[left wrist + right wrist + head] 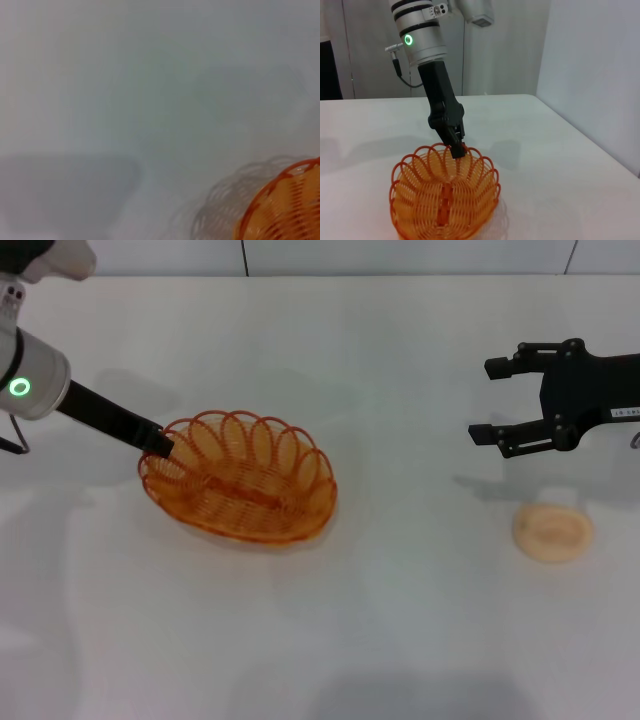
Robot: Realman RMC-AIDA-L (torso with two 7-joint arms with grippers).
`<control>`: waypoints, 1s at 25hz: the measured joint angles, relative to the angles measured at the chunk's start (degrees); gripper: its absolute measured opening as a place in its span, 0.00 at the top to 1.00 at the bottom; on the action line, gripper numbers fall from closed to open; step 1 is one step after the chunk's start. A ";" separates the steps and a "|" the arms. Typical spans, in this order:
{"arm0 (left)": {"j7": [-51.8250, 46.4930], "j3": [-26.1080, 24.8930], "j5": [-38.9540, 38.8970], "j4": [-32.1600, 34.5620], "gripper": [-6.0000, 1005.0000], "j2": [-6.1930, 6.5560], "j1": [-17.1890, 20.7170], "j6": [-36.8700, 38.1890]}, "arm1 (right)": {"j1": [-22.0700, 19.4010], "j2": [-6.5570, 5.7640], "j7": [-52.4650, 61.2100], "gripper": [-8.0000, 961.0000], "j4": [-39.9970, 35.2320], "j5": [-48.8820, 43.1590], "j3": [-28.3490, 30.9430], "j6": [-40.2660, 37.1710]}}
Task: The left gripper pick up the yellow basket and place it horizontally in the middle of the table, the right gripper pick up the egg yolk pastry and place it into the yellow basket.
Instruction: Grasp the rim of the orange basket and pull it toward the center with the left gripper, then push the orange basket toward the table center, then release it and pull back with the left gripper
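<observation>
Two grippers show above the white tabletop point(400, 640), one on each side. On the left, the left gripper point(160, 445) reaches in at a slant from the robot's left, its dark fingers clenched on the looped rim of the yellow basket point(240, 480) at the basket's left end; the right wrist view shows the same thing from across the tabletop, with the left gripper point(456, 147) pinching one rim loop of the yellow basket point(445, 197) from above. The basket sits left of the middle of the tabletop, its long axis running roughly left to right and dipping a little toward the near right, and whether its base rests fully on the surface cannot be told. The left wrist view catches only a corner of the yellow basket point(287, 205) against the bare tabletop point(125, 100). Farther right, well apart from the basket, the right gripper point(490, 400) hangs above the tabletop with its two black fingers spread wide and nothing between them. Just nearer the robot than that gripper, and slightly to the right of its fingertips, the egg yolk pastry point(553, 532) lies alone on the tabletop, untouched.
</observation>
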 joint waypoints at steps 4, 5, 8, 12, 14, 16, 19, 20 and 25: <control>-2.09 -0.05 -2.46 2.76 0.92 -0.61 0.86 0.22 | 0.00 0.00 0.00 0.13 -0.09 0.20 0.04 0.00; -3.37 -0.06 -3.19 4.10 0.92 -1.02 1.32 0.23 | -0.05 0.02 0.00 0.13 -0.27 0.23 0.06 0.00; -7.76 0.16 -4.30 6.47 0.92 -1.95 1.77 0.58 | -0.72 0.28 0.00 0.13 -1.40 0.26 0.08 0.00; -12.69 0.40 -5.11 6.57 0.93 -2.75 0.66 2.49 | -1.52 0.95 -0.47 0.13 -3.13 0.28 0.09 0.02; -15.00 0.52 -5.37 6.15 0.93 -3.22 -0.38 3.30 | -1.58 1.03 -0.63 0.13 -3.32 0.30 0.17 0.03; -17.33 1.05 -5.81 5.67 0.93 -3.59 -1.51 3.61 | -1.82 1.04 -0.86 0.13 -3.42 0.37 0.88 -0.07; -21.26 3.11 -7.13 3.54 0.93 -3.72 -3.76 3.66 | -2.31 1.05 -1.65 0.13 -3.59 0.40 1.92 -0.54; -22.40 3.59 -7.35 2.66 0.93 -3.72 -4.33 3.55 | -2.40 1.04 -1.86 0.13 -3.61 0.40 2.09 -0.59; -25.29 3.95 -8.28 0.21 0.93 -3.88 -5.37 2.66 | -2.59 1.06 -2.71 0.13 -3.64 0.41 2.18 -0.72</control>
